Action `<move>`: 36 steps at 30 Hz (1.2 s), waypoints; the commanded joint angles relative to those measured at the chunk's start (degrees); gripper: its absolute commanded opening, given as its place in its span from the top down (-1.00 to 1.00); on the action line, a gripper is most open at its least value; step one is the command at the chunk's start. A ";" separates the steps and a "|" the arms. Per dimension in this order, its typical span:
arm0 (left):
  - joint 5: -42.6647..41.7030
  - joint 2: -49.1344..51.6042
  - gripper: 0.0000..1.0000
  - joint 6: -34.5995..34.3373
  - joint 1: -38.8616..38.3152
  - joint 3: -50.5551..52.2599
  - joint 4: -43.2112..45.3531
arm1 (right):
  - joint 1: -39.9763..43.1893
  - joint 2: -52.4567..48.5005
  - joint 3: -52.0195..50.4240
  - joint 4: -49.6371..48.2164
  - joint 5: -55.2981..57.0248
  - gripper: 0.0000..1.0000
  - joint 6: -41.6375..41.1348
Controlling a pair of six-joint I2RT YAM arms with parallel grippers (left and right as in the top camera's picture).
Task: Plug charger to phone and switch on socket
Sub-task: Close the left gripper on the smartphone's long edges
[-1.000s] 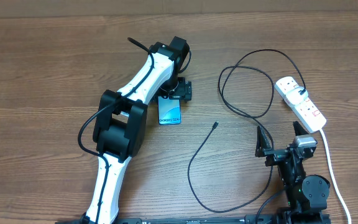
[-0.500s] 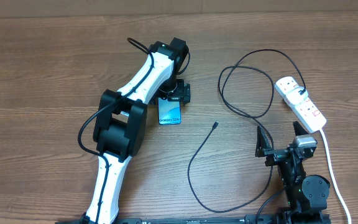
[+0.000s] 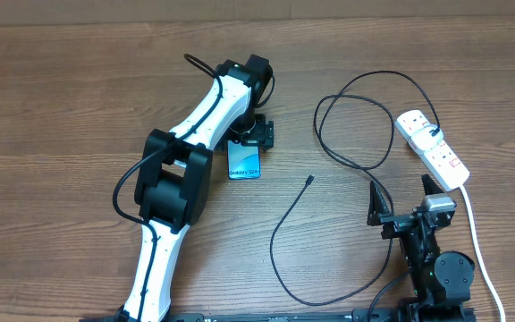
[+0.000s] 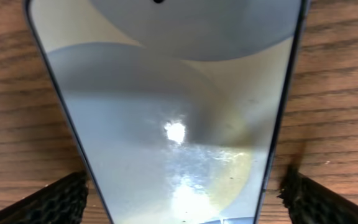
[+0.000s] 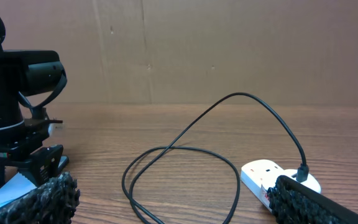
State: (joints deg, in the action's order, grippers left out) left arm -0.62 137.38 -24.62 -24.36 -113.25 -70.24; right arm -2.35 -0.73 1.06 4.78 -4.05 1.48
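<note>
Overhead: the left gripper (image 3: 256,134) sits over the far end of the phone (image 3: 245,161), and the charger (image 3: 284,224) is plugged into the socket (image 3: 432,148) (its tip lies loose near the phone). Left wrist: the spread fingers (image 4: 55,199) straddle the phone, not clamping. Right wrist: the right gripper (image 5: 173,199) gapes wide, holding nothing.

On my feed, a slim glossy glass-screened phone (image 4: 173,124) glints on the matt, grained brown wooden table (image 3: 52,98); far right, a smooth white plastic power strip (image 3: 432,148).
</note>
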 commanded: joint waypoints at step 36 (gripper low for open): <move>-0.90 3.89 -0.83 0.17 2.54 7.54 3.89 | -0.33 0.35 -0.59 -0.20 0.15 -1.00 -0.13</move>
State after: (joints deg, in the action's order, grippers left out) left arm -1.80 135.76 -24.43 -22.35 -109.58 -66.57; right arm -2.35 -0.73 1.06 4.75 -4.05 1.48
